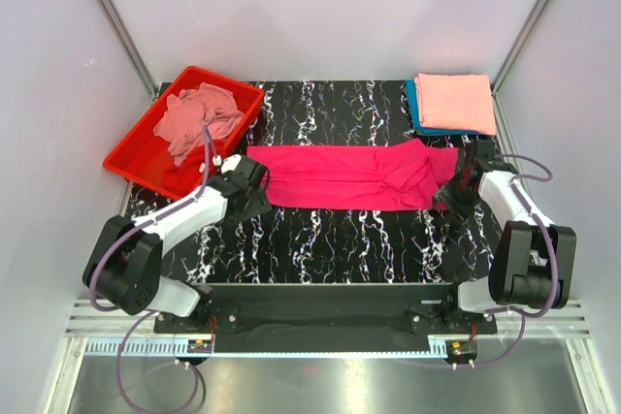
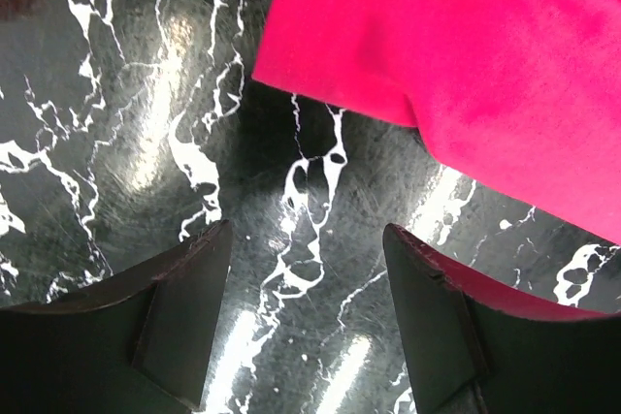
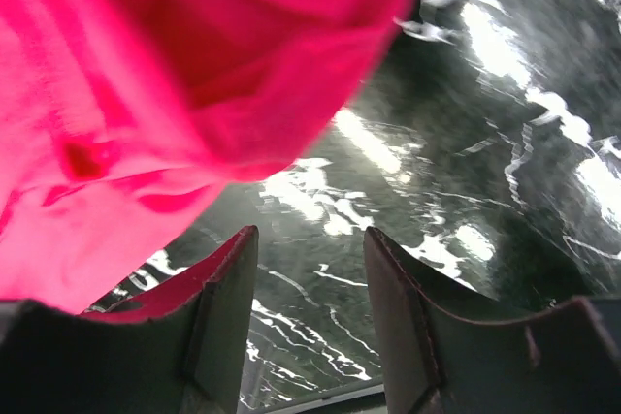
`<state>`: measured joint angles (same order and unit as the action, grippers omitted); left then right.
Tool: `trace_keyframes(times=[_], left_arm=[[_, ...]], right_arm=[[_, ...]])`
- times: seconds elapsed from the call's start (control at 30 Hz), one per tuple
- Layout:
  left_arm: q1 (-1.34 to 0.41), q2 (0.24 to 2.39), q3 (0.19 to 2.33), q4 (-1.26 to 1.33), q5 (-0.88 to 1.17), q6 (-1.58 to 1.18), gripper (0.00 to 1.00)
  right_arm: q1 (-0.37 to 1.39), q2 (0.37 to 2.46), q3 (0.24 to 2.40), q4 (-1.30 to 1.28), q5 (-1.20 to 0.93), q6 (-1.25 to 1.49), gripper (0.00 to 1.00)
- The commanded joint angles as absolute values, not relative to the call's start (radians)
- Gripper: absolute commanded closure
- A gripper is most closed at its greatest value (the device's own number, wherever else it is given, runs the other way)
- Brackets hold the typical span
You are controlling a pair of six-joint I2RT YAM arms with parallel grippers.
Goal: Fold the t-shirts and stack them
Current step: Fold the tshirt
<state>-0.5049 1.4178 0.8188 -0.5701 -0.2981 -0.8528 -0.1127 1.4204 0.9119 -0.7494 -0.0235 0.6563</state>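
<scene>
A hot pink t-shirt (image 1: pixel 349 175) lies folded into a long strip across the middle of the black marble table (image 1: pixel 330 239). My left gripper (image 1: pixel 254 187) is open and empty just off the strip's left end; its wrist view shows the pink corner (image 2: pixel 427 36) ahead of the fingers (image 2: pixel 184 288). My right gripper (image 1: pixel 460 181) is open and empty at the strip's bunched right end, with pink cloth (image 3: pixel 175 75) just beyond its fingers (image 3: pixel 228 288). A salmon-peach tee (image 1: pixel 456 102) lies folded on a teal-blue tee (image 1: pixel 415 104) at the back right. A crumpled dusty pink tee (image 1: pixel 199 118) lies in the tray.
A rigid red plastic tray (image 1: pixel 146 157) stands at the back left, close behind my left arm. Grey walls enclose the table on three sides. The near strip of marble table lies bare in front of the pink strip.
</scene>
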Motion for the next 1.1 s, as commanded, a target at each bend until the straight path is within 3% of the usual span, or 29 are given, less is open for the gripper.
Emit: trace_keyframes(times=[0.0,0.43,1.07], left_arm=[[-0.492,1.385,0.799,-0.456,-0.316,-0.813,0.31],[-0.414,1.411,0.758,-0.379,-0.351,-0.821,0.31],[-0.388,1.5,0.779,-0.321,-0.296,-0.844,0.32]], right_arm=[[-0.138,1.368,0.896,-0.678,-0.046,0.718,0.44],[-0.287,1.308,0.841,-0.565,0.037,0.764,0.44],[-0.351,1.594,0.85,-0.365,-0.069,0.788,0.55]])
